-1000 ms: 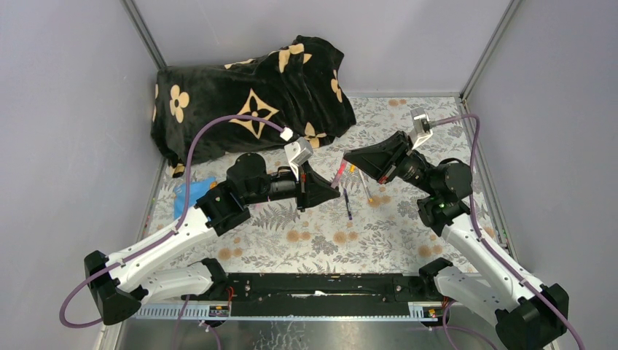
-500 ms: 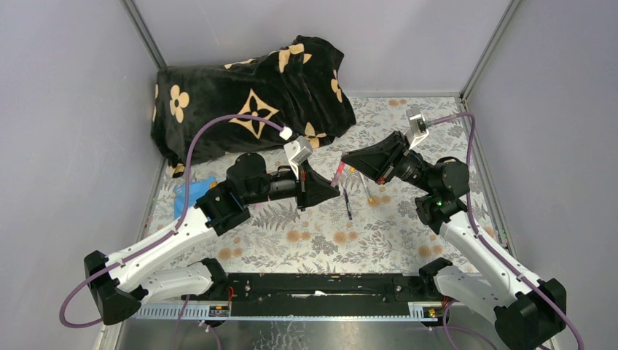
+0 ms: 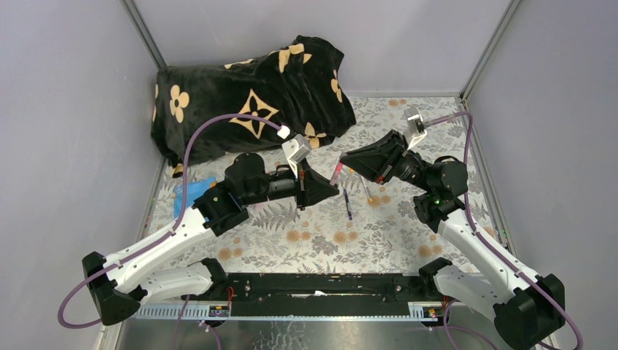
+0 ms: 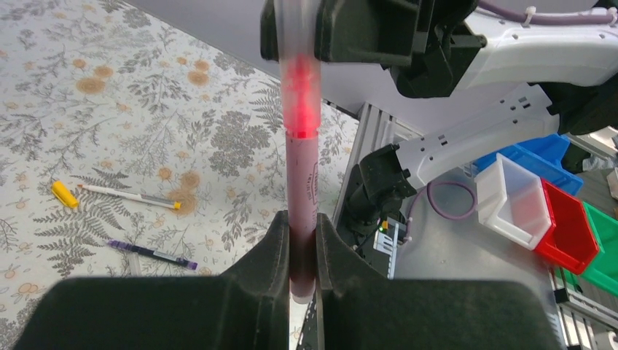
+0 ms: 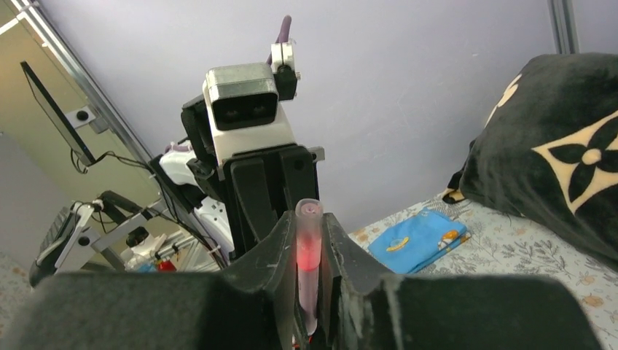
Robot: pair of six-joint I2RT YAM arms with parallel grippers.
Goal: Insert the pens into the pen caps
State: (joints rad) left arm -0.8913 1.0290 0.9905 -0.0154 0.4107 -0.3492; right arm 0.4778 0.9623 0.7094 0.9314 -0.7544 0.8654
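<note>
The jaws of the left gripper are clenched on the lower end of a pink pen, which is held in the air above the surface. The pen's upper end is seated inside a translucent cap, and its red tip is seen glowing through the cap wall. The cap is closely flanked by the jaws of the right gripper. Whether it is clamped or only flanked cannot be told. The two grippers are met tip to tip over the middle of the surface, with pen and cap in one line between them.

The capping of this pen is judged to be at its end, since the tip appears well inside the cap. Next, the right jaws are to be released and drawn straight back along the pen's line, so that the cap is not pulled off. The capped pen is then to be laid down apart from the loose ones.

Below, a white pen is seen lying with a yellow cap just beside its end, and a blue pen near it. These are judged to be left for capping.
</note>
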